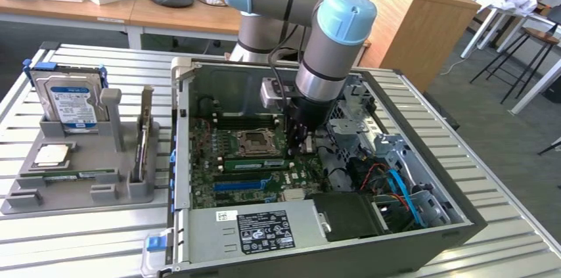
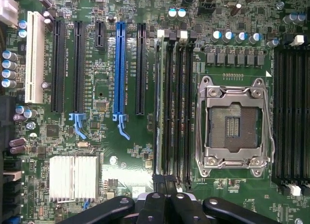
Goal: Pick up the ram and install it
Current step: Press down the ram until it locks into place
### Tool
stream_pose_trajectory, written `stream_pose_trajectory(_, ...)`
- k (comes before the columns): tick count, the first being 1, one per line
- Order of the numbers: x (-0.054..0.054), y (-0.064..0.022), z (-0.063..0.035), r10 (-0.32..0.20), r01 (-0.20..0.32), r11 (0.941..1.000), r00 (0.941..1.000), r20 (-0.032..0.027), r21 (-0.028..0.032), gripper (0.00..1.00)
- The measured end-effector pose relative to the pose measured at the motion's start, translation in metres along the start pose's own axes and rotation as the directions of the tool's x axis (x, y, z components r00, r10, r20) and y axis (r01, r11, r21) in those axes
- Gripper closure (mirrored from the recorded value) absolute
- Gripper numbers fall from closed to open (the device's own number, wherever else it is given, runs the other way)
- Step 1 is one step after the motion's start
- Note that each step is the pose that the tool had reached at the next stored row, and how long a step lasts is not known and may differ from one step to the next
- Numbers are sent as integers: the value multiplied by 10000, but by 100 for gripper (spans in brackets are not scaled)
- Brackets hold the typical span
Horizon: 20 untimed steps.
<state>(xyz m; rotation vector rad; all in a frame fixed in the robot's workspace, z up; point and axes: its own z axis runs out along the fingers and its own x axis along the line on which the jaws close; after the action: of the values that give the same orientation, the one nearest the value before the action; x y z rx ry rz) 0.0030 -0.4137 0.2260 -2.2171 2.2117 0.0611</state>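
Observation:
The ram (image 2: 158, 103) is a thin stick seen edge-on, standing in the outermost of the dark memory slots beside the CPU socket (image 2: 235, 122). In the exterior view the ram (image 1: 254, 163) shows as a green strip on the motherboard inside the open computer case (image 1: 456, 215). My gripper (image 1: 304, 146) reaches down into the case, just above the slots. Its black fingertips (image 2: 152, 204) are shut together over one end of the slot row, with nothing visible between them; the gripper (image 2: 164, 200) is close to the ram's end.
A grey holder (image 1: 79, 192) on the exterior view's left carries a hard drive (image 1: 72, 102), an upright card (image 1: 143, 135), a CPU chip (image 1: 52, 154) and a thin green strip (image 1: 75, 174). A power supply (image 1: 263, 229) and cables (image 1: 399, 186) crowd the case. A silver heatsink (image 2: 72, 178) lies nearby.

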Motion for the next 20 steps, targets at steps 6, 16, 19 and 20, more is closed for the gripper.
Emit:
stream_pose_trajectory(6, 0, 0, 9, 0, 0, 10000, 10000, 0, 0, 90)
stream_pose_trajectory(16, 1, 0, 26, 0, 0, 10000, 10000, 0, 0, 90)
stream_pose_trajectory(19, 2, -1, 38, 0, 0, 10000, 10000, -7, -2, 90)
stream_pose_trajectory(20, 2, -1, 38, 0, 0, 10000, 10000, -7, -2, 90)
